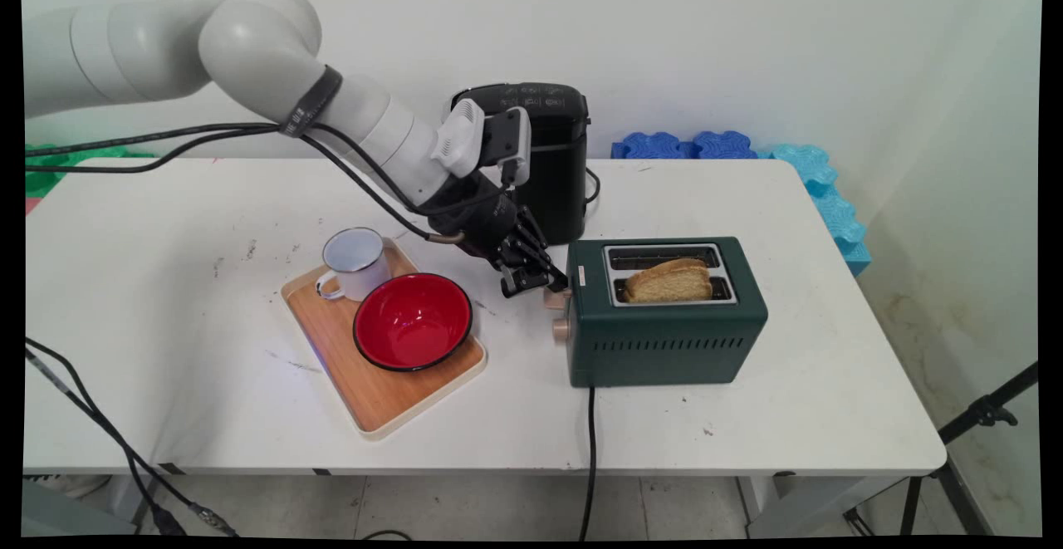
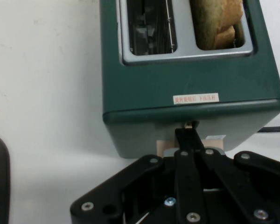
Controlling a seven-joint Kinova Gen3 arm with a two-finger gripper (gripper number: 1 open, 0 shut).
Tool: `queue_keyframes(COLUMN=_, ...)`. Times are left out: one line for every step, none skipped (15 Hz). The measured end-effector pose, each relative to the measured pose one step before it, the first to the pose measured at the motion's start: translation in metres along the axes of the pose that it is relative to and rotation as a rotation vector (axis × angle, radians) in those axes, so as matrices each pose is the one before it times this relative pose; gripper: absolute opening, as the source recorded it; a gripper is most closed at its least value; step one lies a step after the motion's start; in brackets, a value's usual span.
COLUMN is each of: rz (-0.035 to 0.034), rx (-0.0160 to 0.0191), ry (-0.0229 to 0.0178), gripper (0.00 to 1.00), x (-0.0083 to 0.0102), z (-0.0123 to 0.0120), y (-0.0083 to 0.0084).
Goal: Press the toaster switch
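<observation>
A dark green two-slot toaster [image 1: 664,325] stands right of the table's middle, with a slice of bread [image 1: 668,281] sticking up from its nearer slot. My gripper [image 1: 540,279] is shut, and its tips rest against the beige lever [image 1: 555,298] on the toaster's left end, above a beige knob [image 1: 561,330]. In the hand view the closed fingertips [image 2: 190,128] meet right at the toaster's [image 2: 186,84] end wall, just over the lever [image 2: 214,140]. The bread [image 2: 219,23] shows in the right slot; the other slot is bare.
A wooden tray [image 1: 382,404] to the left carries a red bowl [image 1: 413,321] and a white enamel mug [image 1: 357,262]. A black appliance [image 1: 552,159] stands behind my hand. The toaster's cord [image 1: 591,449] runs over the front edge. Blue foam pieces [image 1: 722,144] line the back right.
</observation>
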Motion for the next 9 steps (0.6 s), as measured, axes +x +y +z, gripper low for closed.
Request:
queue_keyframes(rz=-0.00375, rx=-0.0005, ry=0.00027, gripper=0.0, x=-0.00103, z=0.00114, y=-0.00019)
queue_keyframes(rz=-0.00463, rx=-0.00026, ry=0.00072, gripper=0.0, x=-0.00076, z=0.00093, y=-0.00016)
queue_keyframes(rz=-0.00555, rx=-0.00051, ry=0.00063, gripper=0.0, x=-0.00092, z=0.00102, y=-0.00004)
queue_keyframes(rz=-0.0056, rx=-0.00059, ry=0.00038, gripper=0.0, x=-0.00097, z=0.00097, y=0.0)
queue_keyframes(rz=-0.00463, rx=-0.00096, ry=0.00003, gripper=0.0, x=-0.00092, z=0.00109, y=0.00006)
queue_keyframes(rz=-0.00362, rx=-0.00071, ry=0.00013, gripper=0.0, x=-0.00081, z=0.00087, y=0.00003)
queue_keyframes(rz=-0.00363, rx=-0.00076, ry=-0.00018, gripper=0.0, x=-0.00092, z=0.00105, y=0.00001)
queue_keyframes(rz=-0.00345, rx=-0.00091, ry=-0.0003, gripper=0.0, x=-0.0009, z=0.00102, y=0.00013)
queue_keyframes(rz=-0.00294, rx=-0.00078, ry=-0.00027, gripper=0.0, x=-0.00079, z=0.00086, y=0.00009)
